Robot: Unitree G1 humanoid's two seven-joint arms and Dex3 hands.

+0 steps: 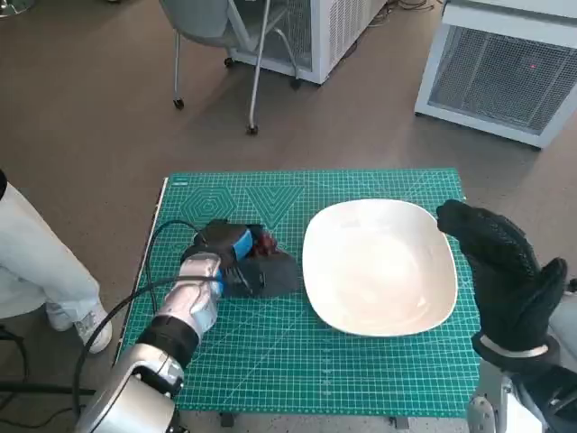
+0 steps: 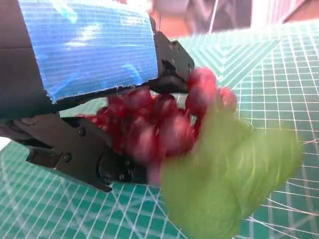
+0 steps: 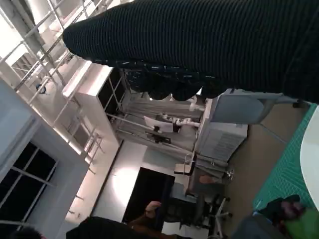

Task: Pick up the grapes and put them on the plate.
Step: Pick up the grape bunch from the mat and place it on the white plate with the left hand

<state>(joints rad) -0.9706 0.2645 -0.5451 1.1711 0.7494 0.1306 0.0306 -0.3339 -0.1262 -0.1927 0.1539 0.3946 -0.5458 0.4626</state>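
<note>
head view, left hand: left hand (image 1: 236,255) on the green mat (image 1: 270,361), left of the plate (image 1: 379,267), fingers closed round the grapes (image 1: 264,242)
head view, grapes: dark red, on the mat just left of the plate rim, not on it
head view, right hand: right hand (image 1: 499,271) held up at the plate's right edge, fingers straight and together, holding nothing
head view, person: pale trouser leg and shoe (image 1: 90,327) at the left
left wrist view, grip: black fingers (image 2: 79,154) wrapped on red grapes (image 2: 159,124); blurred green leaf (image 2: 224,169) beside the bunch
right wrist view, glove: glove (image 3: 209,40) fills one side; plate rim (image 3: 311,167), grapes and left hand (image 3: 279,206) small in a corner
</note>
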